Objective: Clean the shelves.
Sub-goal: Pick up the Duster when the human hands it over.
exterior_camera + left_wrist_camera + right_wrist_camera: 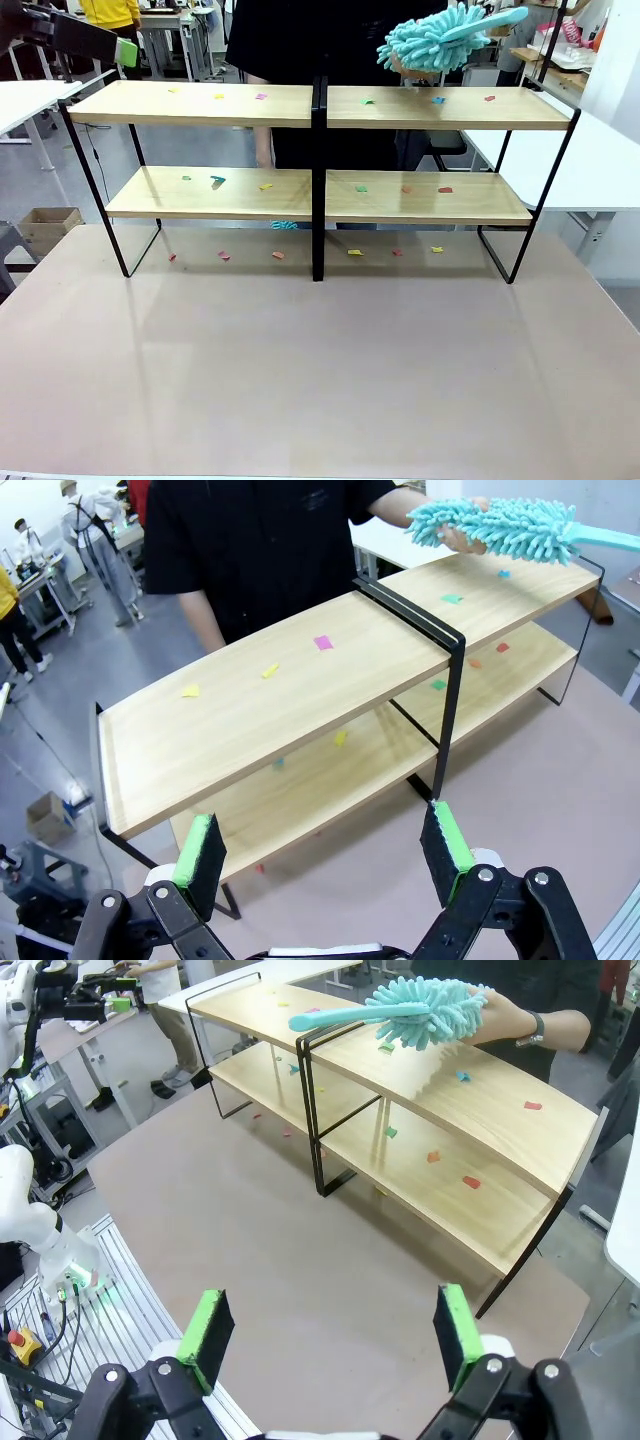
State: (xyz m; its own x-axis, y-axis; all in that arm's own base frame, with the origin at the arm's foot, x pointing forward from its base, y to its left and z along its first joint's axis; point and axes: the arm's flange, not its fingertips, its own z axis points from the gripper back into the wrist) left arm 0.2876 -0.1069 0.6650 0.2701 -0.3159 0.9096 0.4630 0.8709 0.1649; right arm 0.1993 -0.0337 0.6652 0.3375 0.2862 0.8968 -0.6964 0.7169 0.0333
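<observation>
Beige bench [320, 380] carries the shelves [320, 105] at twelve o'clock, paper scraps [262, 97] dotting the boards. At one o'clock a person's hand [510, 1022] holds a teal duster [440, 38] above the top board. Left end effector [325, 845] and right end effector [330, 1325] hover wide open, empty.

Bright, even indoor light from above. The shelves [320, 195] cast soft, faint shadows on the table [320, 380], which carries a mild sheen. The 2 wrist views bow straight edges near their borders, and the far background looks soft.
</observation>
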